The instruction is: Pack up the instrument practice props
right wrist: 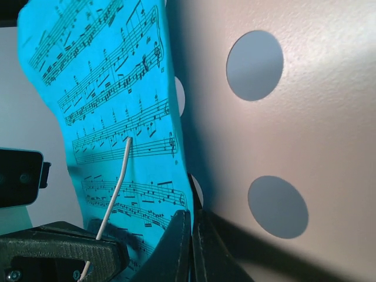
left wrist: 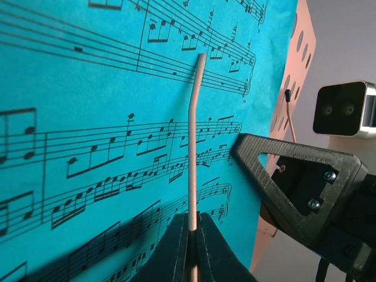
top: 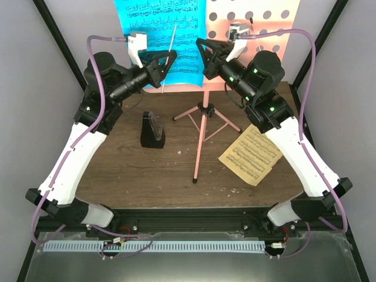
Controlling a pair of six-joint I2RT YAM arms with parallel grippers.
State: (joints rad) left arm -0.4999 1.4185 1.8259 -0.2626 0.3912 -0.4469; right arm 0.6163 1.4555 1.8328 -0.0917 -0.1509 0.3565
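- The blue sheet-music page [top: 158, 29] rests against the left part of the perforated desk of the salmon-pink music stand [top: 201, 141]. The stand is on its tripod at the middle of the table's [top: 147, 176] far edge.
- A thin retaining wire [left wrist: 192, 147] runs up across the page's face.
- The left gripper [left wrist: 192, 226] has its fingers closed on the middle of that wire.
- The right gripper [right wrist: 191, 226] has its fingers pressed together on the page's right edge, with the desk just behind.
- The two grippers are near each other but not touching.
- The black metronome [top: 153, 130] stands upright left of the tripod legs.
- A yellow page [top: 251, 154] lies flat right of the legs, toward the table's right edge.
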